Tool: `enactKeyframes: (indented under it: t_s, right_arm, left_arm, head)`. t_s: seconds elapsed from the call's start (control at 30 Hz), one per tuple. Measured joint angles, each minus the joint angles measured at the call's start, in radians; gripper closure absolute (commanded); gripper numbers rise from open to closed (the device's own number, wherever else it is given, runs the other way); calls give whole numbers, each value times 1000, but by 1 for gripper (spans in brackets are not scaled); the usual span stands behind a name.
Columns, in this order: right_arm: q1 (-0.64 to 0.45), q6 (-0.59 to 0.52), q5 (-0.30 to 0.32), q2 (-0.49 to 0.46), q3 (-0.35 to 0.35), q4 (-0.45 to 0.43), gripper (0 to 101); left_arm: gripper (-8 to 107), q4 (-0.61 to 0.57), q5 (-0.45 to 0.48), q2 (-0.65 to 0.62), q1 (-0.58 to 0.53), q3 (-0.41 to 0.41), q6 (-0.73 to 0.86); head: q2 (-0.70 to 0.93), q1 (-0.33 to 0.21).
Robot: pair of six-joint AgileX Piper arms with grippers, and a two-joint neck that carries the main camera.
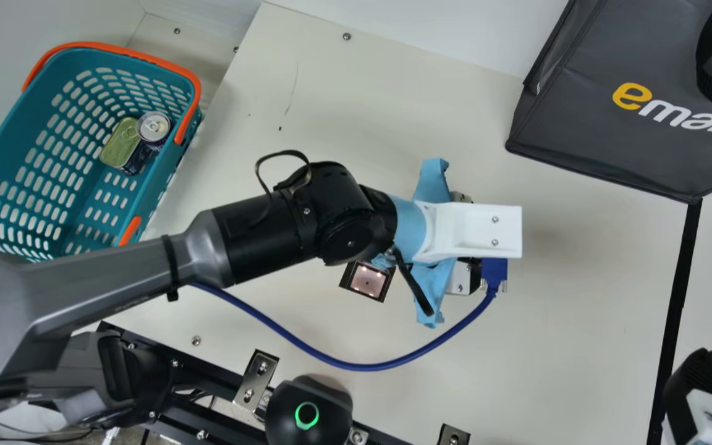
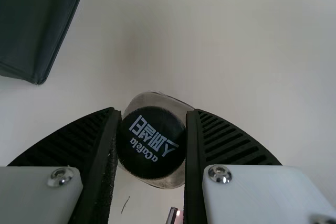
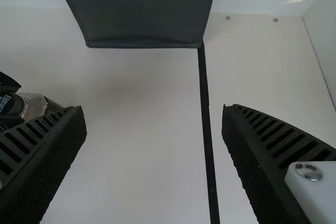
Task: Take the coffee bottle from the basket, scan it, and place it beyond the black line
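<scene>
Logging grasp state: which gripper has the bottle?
The left gripper: its fingers clamp the bottle at its black cap. The right gripper is wide open and holds nothing.

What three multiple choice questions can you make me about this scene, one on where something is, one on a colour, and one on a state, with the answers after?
1. Where is the coffee bottle?
A. Inside the bag
B. Beyond the black line
C. Between the fingers of the left gripper

2. What colour is the handle of the basket?
A. Orange
B. White
C. Purple

3. How is the right gripper?
A. Shut, holding a box
B. Open and holding nothing
C. Shut, holding nothing

Answers:
1. C: the left wrist view shows the bottle's black cap between both fingers.
2. A: the main view shows an orange handle against teal walls.
3. B: the right wrist view shows its fingers wide apart, with nothing gripped.
</scene>
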Motion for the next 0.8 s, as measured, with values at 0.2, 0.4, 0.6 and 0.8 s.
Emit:
enactKeyframes:
  t_s: [0.2,0.4,0.6,0.8]
  right_arm:
    - [0,0,0,0,0,0,11]
    - [0,0,0,0,0,0,11]
    - [0,0,0,0,0,0,11]
    - [0,0,0,0,0,0,11]
  left_arm:
    - [35,2,4,2,0,-13,-10]
    - [15,9,11,4,0,-27,-19]
    - [9,11,19,6,0,-38,-26]
    - [9,19,28,0,2,-45,-37]
  head:
    - [0,0]
    - [0,0]
    - [0,2]
    - [0,0]
